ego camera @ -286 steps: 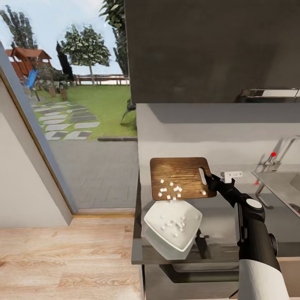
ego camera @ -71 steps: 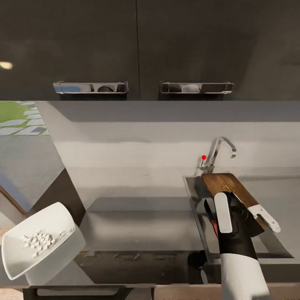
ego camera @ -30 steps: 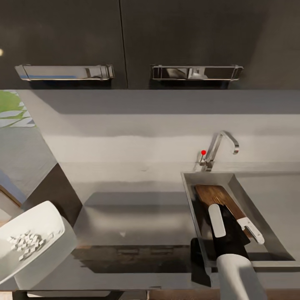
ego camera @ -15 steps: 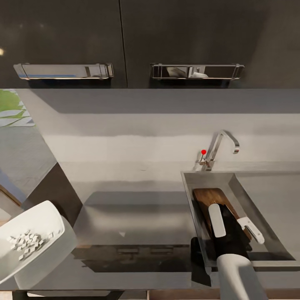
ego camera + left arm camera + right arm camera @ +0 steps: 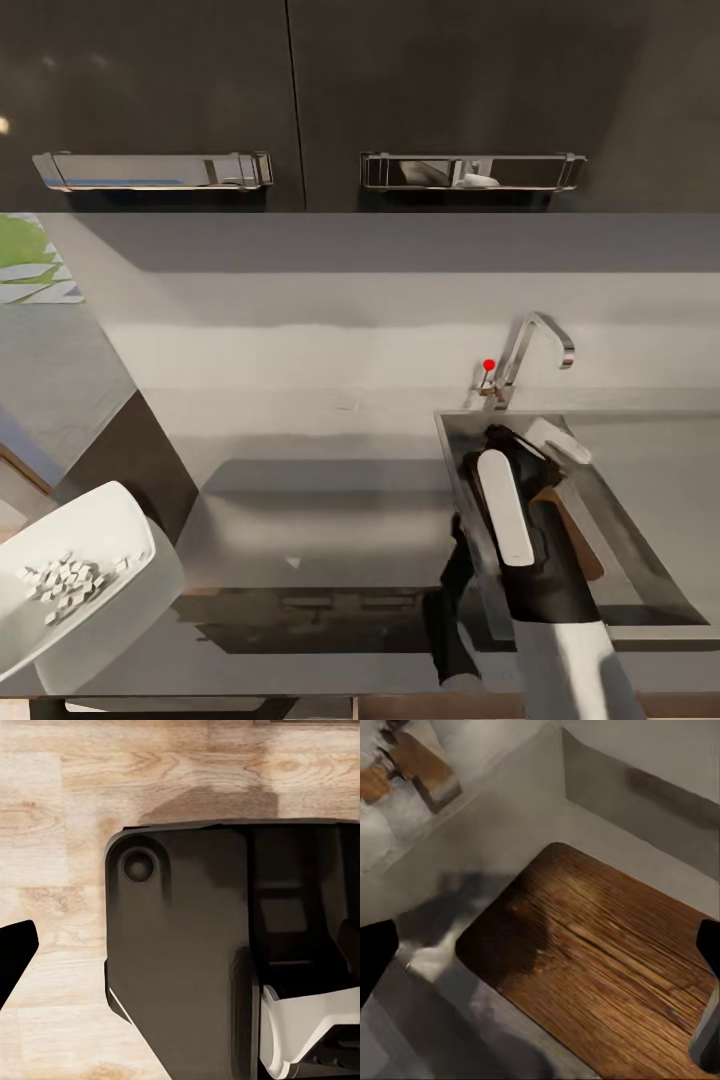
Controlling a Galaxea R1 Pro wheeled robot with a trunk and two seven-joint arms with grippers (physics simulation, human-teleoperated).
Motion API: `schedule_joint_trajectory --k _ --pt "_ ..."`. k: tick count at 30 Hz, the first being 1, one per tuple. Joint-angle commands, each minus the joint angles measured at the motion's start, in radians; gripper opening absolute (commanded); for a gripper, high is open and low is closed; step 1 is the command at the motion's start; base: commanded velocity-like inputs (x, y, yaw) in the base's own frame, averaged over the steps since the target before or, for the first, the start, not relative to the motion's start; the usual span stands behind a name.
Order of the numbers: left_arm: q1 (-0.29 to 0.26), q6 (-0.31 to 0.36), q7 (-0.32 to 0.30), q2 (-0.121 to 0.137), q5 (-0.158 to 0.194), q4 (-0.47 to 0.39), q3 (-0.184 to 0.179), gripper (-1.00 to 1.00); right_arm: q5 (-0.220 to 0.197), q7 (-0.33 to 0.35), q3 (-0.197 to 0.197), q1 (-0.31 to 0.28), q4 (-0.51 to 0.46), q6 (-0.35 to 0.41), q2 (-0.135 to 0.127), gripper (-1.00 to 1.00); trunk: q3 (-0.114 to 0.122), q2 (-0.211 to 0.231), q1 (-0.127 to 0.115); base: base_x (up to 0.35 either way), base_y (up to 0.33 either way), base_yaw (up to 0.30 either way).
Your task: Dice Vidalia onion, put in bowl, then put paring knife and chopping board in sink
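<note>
One bowl (image 5: 70, 590) sits at the near left end of the countertop (image 5: 320, 520), well to the left of the right gripper (image 5: 545, 440), with a small heap of diced onion (image 5: 65, 580) inside. One chopping board (image 5: 600, 960) lies flat in the sink (image 5: 640, 560), under the right gripper, whose fingers are spread apart and hold nothing. I cannot tell the left gripper's state. Beyond stand one chrome tap (image 5: 530, 350), a grey wall, and dark cabinets (image 5: 300, 90) with two bar handles.
</note>
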Motion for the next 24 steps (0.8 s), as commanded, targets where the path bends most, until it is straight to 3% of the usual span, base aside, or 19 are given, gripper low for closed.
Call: schedule_joint_trajectory --k 1,4,5,8,10,11,15,16,20,24 --pt "0.0 -0.002 0.001 0.0 0.006 -0.001 -0.002 1.0 -0.003 0.051 0.016 0.001 -0.012 0.034 0.0 1.0 -0.001 -0.001 0.0 0.0 0.0 0.0" --pt "0.0 -0.002 0.001 0.0 0.006 0.0 -0.002 1.0 0.002 0.208 0.04 0.01 -0.052 0.071 -0.033 1.0 -0.001 -0.001 0.0 0.0 0.0 0.0" --pt "0.0 -0.002 0.001 0.0 0.006 0.0 -0.002 1.0 0.003 0.276 0.059 0.023 -0.066 0.078 -0.057 1.0 -0.001 -0.001 0.0 0.0 0.0 0.0" --pt "0.0 -0.002 0.0 0.0 0.006 0.0 -0.002 1.0 0.006 0.37 0.141 0.062 -0.085 0.07 -0.12 1.0 -0.001 -0.001 0.0 0.0 0.0 0.0" --pt "0.0 -0.002 0.0 0.0 0.006 -0.001 -0.002 1.0 0.008 0.394 0.2 0.088 -0.092 0.02 -0.177 1.0 -0.001 -0.001 0.0 0.0 0.0 0.0" --pt "0.0 -0.002 0.001 0.0 0.006 -0.001 -0.001 1.0 0.01 0.399 0.245 0.108 -0.095 -0.051 -0.217 1.0 -0.001 -0.001 0.0 0.0 0.0 0.0" --pt "0.0 -0.002 0.001 0.001 0.006 -0.002 -0.001 1.0 0.027 0.393 0.368 0.18 -0.097 -0.231 -0.314 1.0 -0.001 -0.001 0.0 -0.004 0.0 0.0" --pt "0.0 -0.002 0.001 0.003 0.006 -0.002 -0.001 1.0 0.03 0.391 0.38 0.196 -0.097 -0.265 -0.33 1.0 -0.001 -0.001 0.0 -0.061 0.0 0.0" --pt "0.0 -0.002 0.002 0.009 0.006 -0.002 0.0 1.0 0.037 0.38 0.402 0.243 -0.097 -0.376 -0.36 1.0 -0.001 -0.001 0.0 -0.206 0.0 0.0" --pt "0.0 -0.002 0.002 0.011 0.006 -0.002 0.0 1.0 0.05 0.377 0.416 0.251 -0.097 -0.396 -0.365 1.0 -0.001 -0.001 0.0 -0.312 0.0 0.0"
